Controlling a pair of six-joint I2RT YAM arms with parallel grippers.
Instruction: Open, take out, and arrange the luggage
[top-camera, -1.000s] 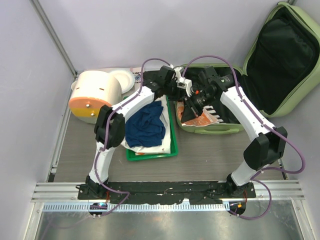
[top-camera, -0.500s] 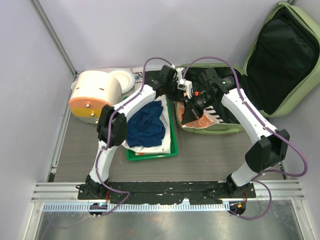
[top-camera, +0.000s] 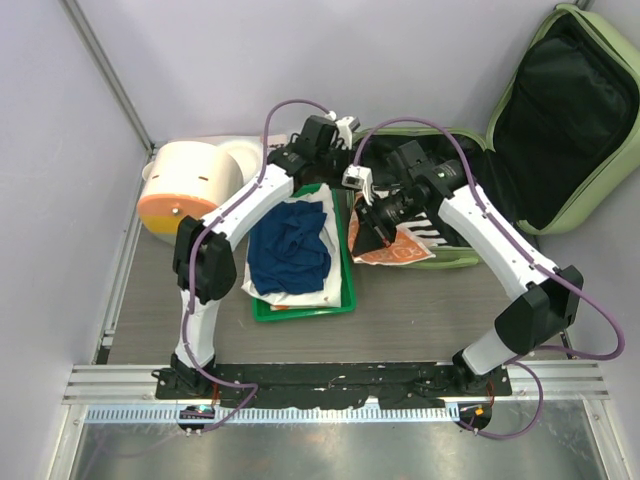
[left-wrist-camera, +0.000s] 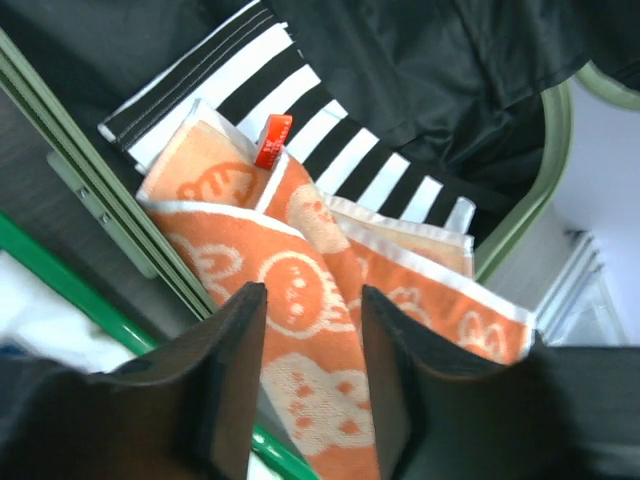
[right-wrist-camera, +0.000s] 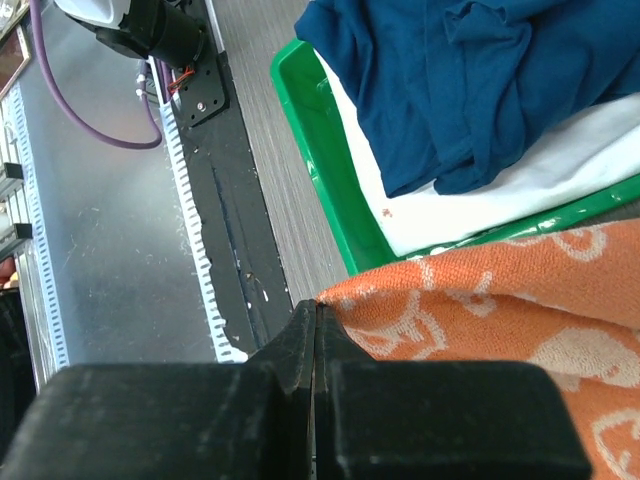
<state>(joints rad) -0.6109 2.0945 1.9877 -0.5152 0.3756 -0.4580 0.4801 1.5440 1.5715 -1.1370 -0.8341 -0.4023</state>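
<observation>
Top view, luggage (top-camera: 565, 110): lies open at the far right of the table (top-camera: 420, 310), lid raised, black lining showing.
Top view, right hand (top-camera: 360, 238): clenched on a corner of the orange towel (top-camera: 405, 245), just beside the green tray (top-camera: 300, 310).
Left wrist, left hand (left-wrist-camera: 312, 300): released, fingers (left-wrist-camera: 240, 380) parted with nothing between them, above the orange towel and a striped cloth (left-wrist-camera: 330, 130) inside the luggage.
Right wrist, right hand: tips pinched on the orange towel's edge.
Right wrist, green tray: holds a blue garment (right-wrist-camera: 480, 70) on a white cloth (right-wrist-camera: 560, 170).
</observation>
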